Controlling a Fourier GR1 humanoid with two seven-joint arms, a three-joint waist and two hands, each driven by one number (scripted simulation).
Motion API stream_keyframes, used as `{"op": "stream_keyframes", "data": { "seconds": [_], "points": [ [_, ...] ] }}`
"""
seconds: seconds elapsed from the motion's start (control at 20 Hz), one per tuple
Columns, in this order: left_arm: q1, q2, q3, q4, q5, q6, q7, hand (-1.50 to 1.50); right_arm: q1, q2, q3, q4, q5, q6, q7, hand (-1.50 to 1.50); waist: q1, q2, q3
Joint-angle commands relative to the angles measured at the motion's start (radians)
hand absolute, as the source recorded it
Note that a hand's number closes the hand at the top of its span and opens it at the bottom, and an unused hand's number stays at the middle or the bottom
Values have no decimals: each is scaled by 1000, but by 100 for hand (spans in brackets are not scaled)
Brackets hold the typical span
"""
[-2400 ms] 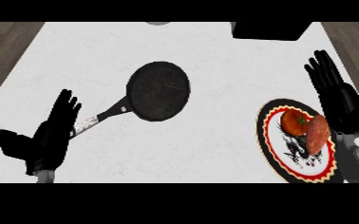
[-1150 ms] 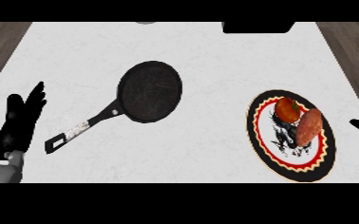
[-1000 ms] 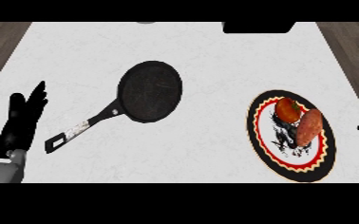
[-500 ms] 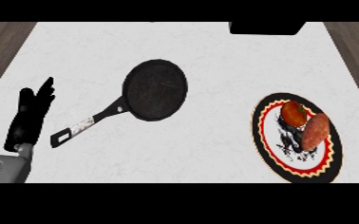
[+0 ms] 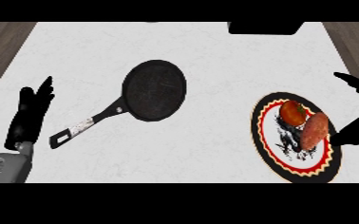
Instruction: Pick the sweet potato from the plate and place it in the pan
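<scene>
1. Left hand [image 5: 28, 118]: at the view's left edge on the grey forearm [image 5: 14, 163], fingers straight and pointing up, spread slightly, holding nothing. Resting.
2. Right hand [image 5: 348, 80]: only dark parts show at the right edge, one tip above the plate and one dark shape beside the plate's right rim. Cannot tell whether its fingers are wide or narrow.
3. Sweet potato [image 5: 315, 130]: lies on the plate [image 5: 270, 144], tilted, on the plate's right half, just left of the lower dark part of the right hand. Whether they touch: cannot tell.
4. Tomato [image 5: 294, 112]: also on the plate, touching the sweet potato's upper left side.
5. Plate: dark with a red and pale zigzag rim, on the white tabletop [image 5: 210, 57], well right of the left fingers.
6. Pan [image 5: 154, 90]: black, nothing in it, right of the left fingers and well left of the plate. Its handle [image 5: 84, 126] points down-left, ending near the left hand without touching it.
7. Dark box [image 5: 265, 27]: at the tabletop's far edge, above the plate.
</scene>
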State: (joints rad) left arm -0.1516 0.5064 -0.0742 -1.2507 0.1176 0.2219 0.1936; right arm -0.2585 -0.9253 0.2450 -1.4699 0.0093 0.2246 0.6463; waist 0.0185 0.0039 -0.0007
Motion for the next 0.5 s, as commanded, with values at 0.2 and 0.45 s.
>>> {"op": "stream_keyframes", "data": {
  "seconds": [0.2, 0.45],
  "points": [
    [-10, -42, 54, 26, -49, -16, -1, 0, -22, 134, -13, 24, 142, 73, 81, -150, -18, -4, 0],
    [35, -47, 53, -75, -71, -29, 55, 0, 11, 182, -3, 110, 267, 64, 16, -150, -16, -4, 1]
  ]
}}
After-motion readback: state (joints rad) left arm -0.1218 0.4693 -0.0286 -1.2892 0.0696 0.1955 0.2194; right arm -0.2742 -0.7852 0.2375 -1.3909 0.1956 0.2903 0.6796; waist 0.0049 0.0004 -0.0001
